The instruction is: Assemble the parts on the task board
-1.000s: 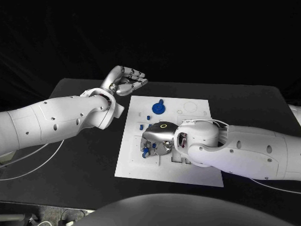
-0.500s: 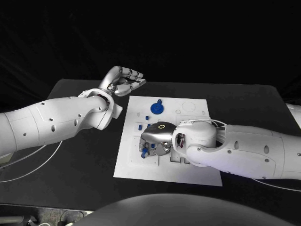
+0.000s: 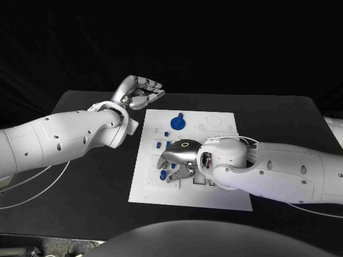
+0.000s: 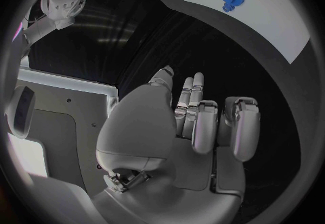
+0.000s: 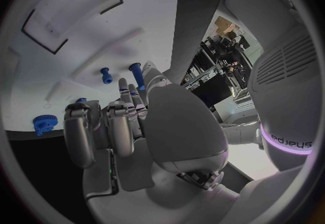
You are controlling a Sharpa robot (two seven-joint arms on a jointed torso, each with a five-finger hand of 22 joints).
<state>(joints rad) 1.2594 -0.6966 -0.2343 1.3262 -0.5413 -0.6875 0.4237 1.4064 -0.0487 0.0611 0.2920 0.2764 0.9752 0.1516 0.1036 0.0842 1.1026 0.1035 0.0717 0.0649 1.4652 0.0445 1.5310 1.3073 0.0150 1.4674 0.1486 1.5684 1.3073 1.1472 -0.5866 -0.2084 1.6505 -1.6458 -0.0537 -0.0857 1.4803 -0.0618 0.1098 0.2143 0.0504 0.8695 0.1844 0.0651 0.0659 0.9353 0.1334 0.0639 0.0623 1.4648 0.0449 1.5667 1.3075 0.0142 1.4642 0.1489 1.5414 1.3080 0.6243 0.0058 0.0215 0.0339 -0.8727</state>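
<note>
Right hand (image 3: 179, 159) slightly lifted, silver fingers curled, empty, over the flat white task board (image 3: 218, 195); left hand (image 3: 141, 91) half-curled.

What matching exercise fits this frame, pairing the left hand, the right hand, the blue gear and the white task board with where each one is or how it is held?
Things:
1. silver left hand
2. silver right hand
3. round blue gear
4. white rectangular task board

Places or states:
A. lies on the board's far part
B. fingers curled, off the board past its far left corner
C. flat on the black table
D. low over the board's left side, among small blue parts

Pairs: 1-B, 2-D, 3-A, 4-C
</note>
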